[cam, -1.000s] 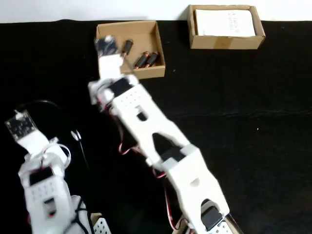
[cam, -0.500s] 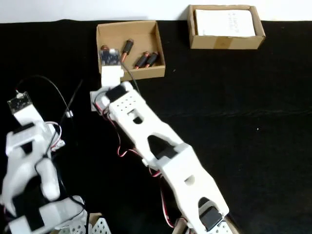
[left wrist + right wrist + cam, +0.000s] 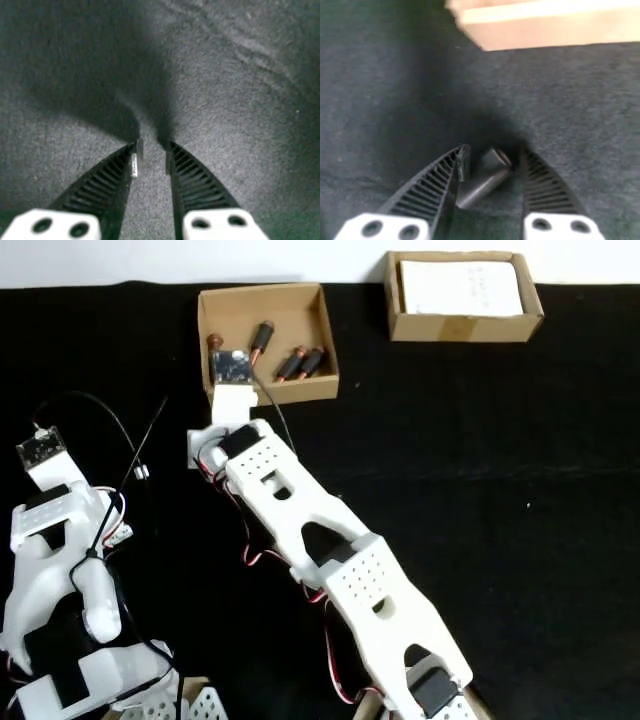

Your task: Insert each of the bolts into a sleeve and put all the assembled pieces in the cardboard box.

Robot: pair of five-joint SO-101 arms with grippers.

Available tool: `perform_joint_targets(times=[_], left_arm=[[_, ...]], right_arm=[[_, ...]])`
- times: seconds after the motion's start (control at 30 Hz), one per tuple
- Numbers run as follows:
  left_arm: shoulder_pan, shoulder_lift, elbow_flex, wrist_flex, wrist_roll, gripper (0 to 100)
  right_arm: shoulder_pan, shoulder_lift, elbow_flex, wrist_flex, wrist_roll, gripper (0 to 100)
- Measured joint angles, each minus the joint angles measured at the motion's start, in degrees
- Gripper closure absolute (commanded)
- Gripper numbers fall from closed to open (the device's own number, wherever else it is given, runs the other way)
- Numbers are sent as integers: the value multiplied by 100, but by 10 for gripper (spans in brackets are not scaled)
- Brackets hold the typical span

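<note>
My right gripper (image 3: pixel 492 160) is closing on a dark sleeve (image 3: pixel 482 180) that sits slantwise between its fingers, hollow end forward. It lies on the black cloth, just short of the front left corner of the cardboard box (image 3: pixel 545 25). From above, my right arm (image 3: pixel 275 475) stretches to that box (image 3: pixel 215 302), and the brownish end (image 3: pixel 213 340) of a piece in the box pokes out past the wrist. Several dark assembled pieces (image 3: pixel 300 362) lie in the box. My left gripper (image 3: pixel 151 155) points down at bare cloth, shut to a narrow gap and holding nothing. The left arm (image 3: pixel 50 530) is folded back at the near left.
A second cardboard box (image 3: pixel 465 325) with a white sheet inside stands at the far right. Loose cables (image 3: pixel 140 455) trail between the two arms. Black cloth (image 3: pixel 500 520) covers the table, with free room to the right.
My right arm has drawn back from over the box toward the near side, its gripper now closing on the sleeve. The left arm has come down a little.
</note>
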State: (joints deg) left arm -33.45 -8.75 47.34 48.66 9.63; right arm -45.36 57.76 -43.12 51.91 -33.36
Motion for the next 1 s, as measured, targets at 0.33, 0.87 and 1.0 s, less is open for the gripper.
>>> perform_joint_targets(times=[0.33, 0.87, 1.0], left_arm=[[0, 9, 0, 18, -9, 906], [0, 9, 0, 18, 0, 906], [0, 9, 0, 18, 0, 906]], right_arm=[[97, 79, -765, 1398, 607, 991], [246, 141, -3684, 4721, 3982, 790], [229, 141, -4044, 4835, 4624, 790]])
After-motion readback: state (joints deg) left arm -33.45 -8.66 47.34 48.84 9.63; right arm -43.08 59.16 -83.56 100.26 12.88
